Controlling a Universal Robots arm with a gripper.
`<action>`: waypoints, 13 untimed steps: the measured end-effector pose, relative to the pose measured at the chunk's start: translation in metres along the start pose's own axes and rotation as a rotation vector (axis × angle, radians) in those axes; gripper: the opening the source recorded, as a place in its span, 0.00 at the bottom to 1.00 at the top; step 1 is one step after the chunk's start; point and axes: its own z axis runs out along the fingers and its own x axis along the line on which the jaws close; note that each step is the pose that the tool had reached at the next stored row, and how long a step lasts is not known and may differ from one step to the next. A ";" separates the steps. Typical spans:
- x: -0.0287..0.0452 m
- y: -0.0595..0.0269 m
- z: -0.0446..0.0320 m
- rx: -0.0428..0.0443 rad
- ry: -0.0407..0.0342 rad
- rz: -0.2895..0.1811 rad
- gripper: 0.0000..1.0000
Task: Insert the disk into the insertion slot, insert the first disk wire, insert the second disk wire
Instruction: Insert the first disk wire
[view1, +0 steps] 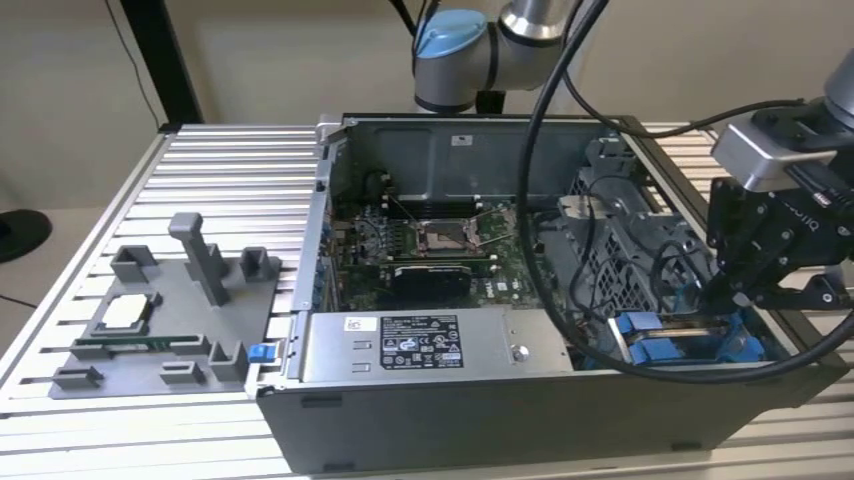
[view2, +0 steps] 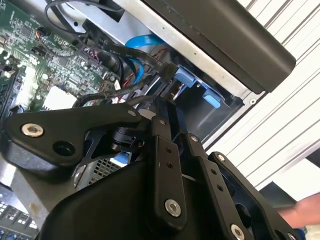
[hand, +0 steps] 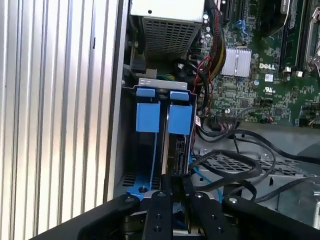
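The disk (hand: 176, 150) stands edge-on in the insertion slot (hand: 131, 150), the grey metal bay at the case's front corner on the exterior view's right. Two bright blue frame tabs (hand: 148, 116) show at its far end, and blue plastic (view1: 667, 350) shows in the bay in the exterior view. My gripper (view1: 741, 300) hangs directly over this bay, its tip (hand: 175, 182) in line with the disk's near end. A black wire connector (view2: 167, 70) and a blue wire (view2: 142, 42) hang loose beside the bay.
The open case holds a grey labelled power-supply box (view1: 414, 345), the motherboard (view1: 427, 250) and a perforated cage (view1: 627, 250) with black cables draped over it. A grey fixture tray (view1: 147, 320) lies on the slatted table (view1: 227, 170) at the exterior view's left.
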 end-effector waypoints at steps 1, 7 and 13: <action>-0.0002 -0.0003 0.0005 0.0002 0.0000 0.006 0.00; -0.0039 -0.0017 0.0033 0.0010 -0.0007 0.027 0.00; -0.0073 -0.0024 0.0069 0.0012 0.0007 0.030 0.00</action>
